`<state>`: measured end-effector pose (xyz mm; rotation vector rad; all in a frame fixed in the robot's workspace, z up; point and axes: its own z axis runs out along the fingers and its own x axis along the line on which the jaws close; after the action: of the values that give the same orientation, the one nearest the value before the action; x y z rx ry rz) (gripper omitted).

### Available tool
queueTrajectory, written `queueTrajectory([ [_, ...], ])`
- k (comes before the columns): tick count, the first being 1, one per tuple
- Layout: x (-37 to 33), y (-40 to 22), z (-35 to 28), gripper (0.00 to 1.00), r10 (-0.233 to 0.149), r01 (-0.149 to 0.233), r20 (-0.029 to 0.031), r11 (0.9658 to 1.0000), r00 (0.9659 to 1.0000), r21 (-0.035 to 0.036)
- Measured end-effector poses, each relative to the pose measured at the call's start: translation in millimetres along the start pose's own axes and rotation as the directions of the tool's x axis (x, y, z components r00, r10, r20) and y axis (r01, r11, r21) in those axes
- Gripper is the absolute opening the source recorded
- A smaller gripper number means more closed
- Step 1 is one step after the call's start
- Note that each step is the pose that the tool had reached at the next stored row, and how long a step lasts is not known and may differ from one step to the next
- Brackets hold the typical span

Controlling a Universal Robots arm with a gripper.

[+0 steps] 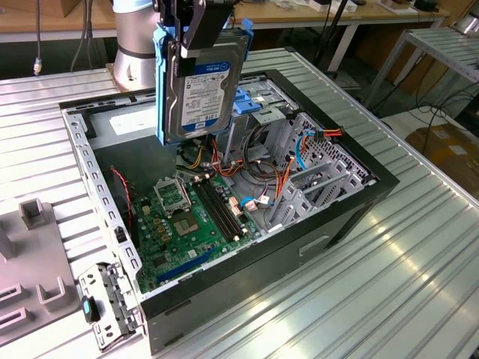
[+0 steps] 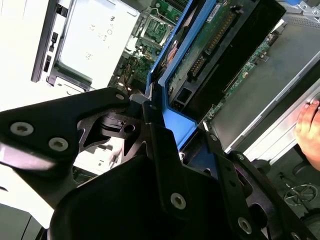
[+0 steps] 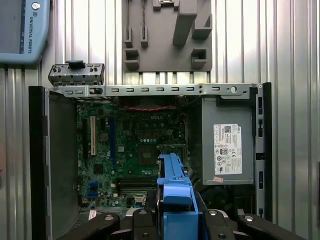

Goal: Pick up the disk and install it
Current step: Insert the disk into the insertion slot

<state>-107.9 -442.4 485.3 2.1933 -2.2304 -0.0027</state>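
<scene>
Status: my gripper [image 1: 191, 28] is clamped on the disk [image 1: 200, 82], fingers [image 2: 159, 131] pinched onto the top end of its blue carrier rail

Disk hangs on edge, long side roughly vertical, label face showing in the exterior view. In the second wrist view I see its green circuit-board side [image 2: 210, 40], and in the first wrist view the blue rail end [image 3: 175, 200] sits between my black finger links

Position: over the open computer case [image 1: 359, 202], above its far part and toward the exterior view's left. The lower edge is over the cable bundle [image 1: 224, 161] at the far end of the motherboard [image 1: 187, 217]. It looks clear of the cables, but I can't tell the gap for sure. Not seated in any bay

Around it:
- drive cage [image 1: 314, 164] on the exterior view's right of the disk, orange and blue cables run across it
- blue latch plate [image 1: 251, 101] just beside the disk's right edge, farther back
- grey power supply box [image 3: 227, 145] with white sticker, in a corner of the case
- case lies on its side on the ribbed metal table [image 1: 374, 284]
- grey fixture block [image 1: 34, 217] on the table at the exterior view's left, outside the case
- small metal bracket [image 1: 108, 299] with a blue tab at the near left corner of the case

A person's hand [image 2: 307, 127] rests on the table edge in the second wrist view, well apart from the disk
</scene>
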Motion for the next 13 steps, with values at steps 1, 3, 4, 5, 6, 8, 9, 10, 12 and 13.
queueTrajectory([
  [1, 0.3, 0.0, 0.0, 0.37, 0.0, 0.0, -0.0001, 1.0, 1.0, -0.0001],
  [3, 1.0, -0.1, 0.0, 0.37, 0.0, 0.0, 0.0, 1.0, 1.0, 0.0],
  [4, 1.2, -0.1, 0.0, 0.37, 0.0, 0.0, -0.0001, 1.0, 1.0, 0.0],
  [5, 1.6, -0.1, 0.0, 0.37, 0.0, 0.0, -0.0001, 1.0, 1.0, -0.0001],
  [6, 1.9, -0.1, 0.0, 0.37, 0.0, 0.0, 0.0, 1.0, 1.0, -0.0001],
  [8, 2.8, -0.1, 0.1, 0.37, 0.0, 0.0, 0.0, 1.0, 1.0, 0.0],
  [9, 3.1, -0.2, 0.0, 0.37, 0.0, 0.0, -0.0001, 1.0, 1.0, -0.0001],
  [10, 3.4, -0.2, 0.0, 0.37, 0.0, 0.0, -0.0001, 1.0, 1.0, -0.0001],
  [12, 4.4, -0.2, 0.1, 0.37, 0.0, 0.0, 0.0, 1.0, 1.0, 0.0],
  [13, 4.8, -0.2, 0.1, 0.37, 0.0, 0.0, -0.0001, 1.0, 1.0, -0.0001],
])
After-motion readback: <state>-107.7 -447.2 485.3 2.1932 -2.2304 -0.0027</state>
